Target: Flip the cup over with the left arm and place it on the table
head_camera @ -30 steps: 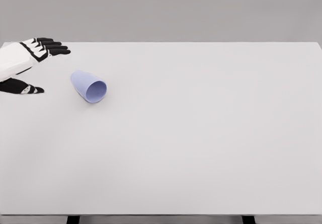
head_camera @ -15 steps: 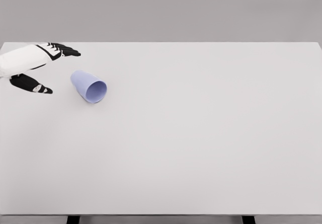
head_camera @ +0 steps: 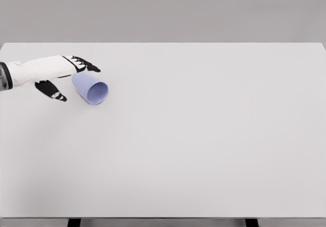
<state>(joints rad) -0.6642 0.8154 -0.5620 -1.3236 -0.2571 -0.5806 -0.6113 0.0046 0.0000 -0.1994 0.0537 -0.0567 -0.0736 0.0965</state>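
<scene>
A pale blue cup [head_camera: 90,88] lies on its side on the white table [head_camera: 204,135], its open mouth turned toward the front right. My left hand [head_camera: 71,79] has come in from the left edge and sits right at the cup's closed end. Its fingers [head_camera: 86,65] reach over the far side of the cup, and the thumb lies spread on the near side, left of the cup. The hand is open and holds nothing. I cannot tell whether it touches the cup. The right arm is out of view.
The table's far edge [head_camera: 163,43] runs just behind the hand. Two dark table legs [head_camera: 74,222] show at the bottom edge.
My left hand has moved rightward across the table from the left edge up to the cup's closed end, with more forearm now in view. The cup has not moved.
</scene>
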